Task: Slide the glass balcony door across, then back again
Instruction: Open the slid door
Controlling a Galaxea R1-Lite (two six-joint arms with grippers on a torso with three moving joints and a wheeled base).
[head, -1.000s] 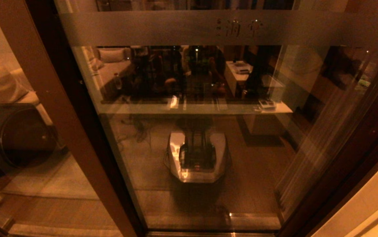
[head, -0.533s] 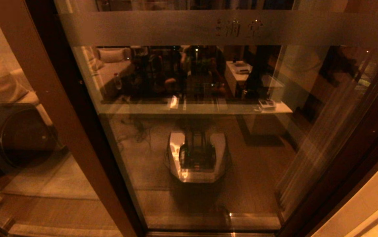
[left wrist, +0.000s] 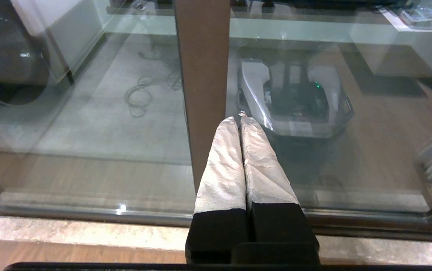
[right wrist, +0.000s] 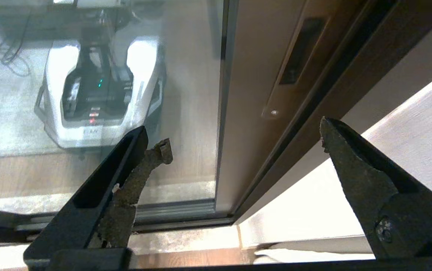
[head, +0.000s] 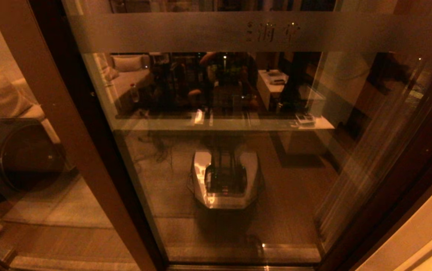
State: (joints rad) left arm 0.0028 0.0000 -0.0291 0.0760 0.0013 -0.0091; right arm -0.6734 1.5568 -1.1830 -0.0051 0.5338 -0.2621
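Note:
The glass balcony door (head: pixel 238 158) fills the head view, with its frosted band (head: pixel 185 32) and faint characters near the top. Neither gripper shows in that view. In the left wrist view my left gripper (left wrist: pixel 238 119) is shut with nothing in it. Its wrapped fingertips (left wrist: pixel 228 126) point at the brown upright stile (left wrist: pixel 202 75) just above the bottom track. In the right wrist view my right gripper (right wrist: pixel 243 134) stands open in front of the door's other stile (right wrist: pixel 253 75). The slim recessed handle (right wrist: pixel 298 51) lies beyond the fingers, untouched. That stile sits against the dark jamb (right wrist: pixel 336 67).
A fixed brown-framed panel (head: pixel 16 180) stands to the left, with a dark round machine (head: pixel 20 154) behind it. The glass mirrors my own base (head: pixel 225 180). A stone sill (left wrist: pixel 87 231) runs along the track. A pale wall (right wrist: pixel 408 150) borders the jamb on the right.

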